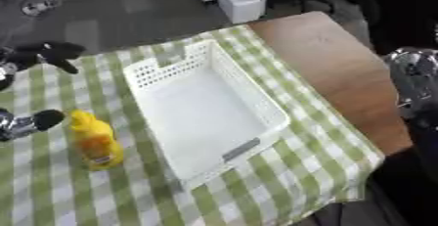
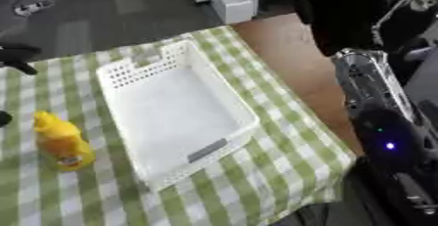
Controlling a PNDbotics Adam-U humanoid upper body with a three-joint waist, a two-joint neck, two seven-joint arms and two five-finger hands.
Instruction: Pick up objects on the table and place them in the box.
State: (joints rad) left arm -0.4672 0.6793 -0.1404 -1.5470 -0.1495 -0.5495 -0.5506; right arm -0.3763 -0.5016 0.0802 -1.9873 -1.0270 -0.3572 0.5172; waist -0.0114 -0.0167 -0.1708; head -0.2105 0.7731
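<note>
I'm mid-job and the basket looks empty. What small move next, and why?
Probably move the left robot hand to the yellow bottle: it stands upright beside the empty white basket, just beyond the spread fingers, ungrasped.

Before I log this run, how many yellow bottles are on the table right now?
1. The yellow bottle stands upright on the checked cloth, left of the white box, which looks empty. None other shows.

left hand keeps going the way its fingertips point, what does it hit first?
Probably the yellow bottle. The left hand sits open at the left edge, its lower fingertip aimed right at the bottle's cap. The white box lies beyond. Depth is unclear, so it might pass above.
</note>
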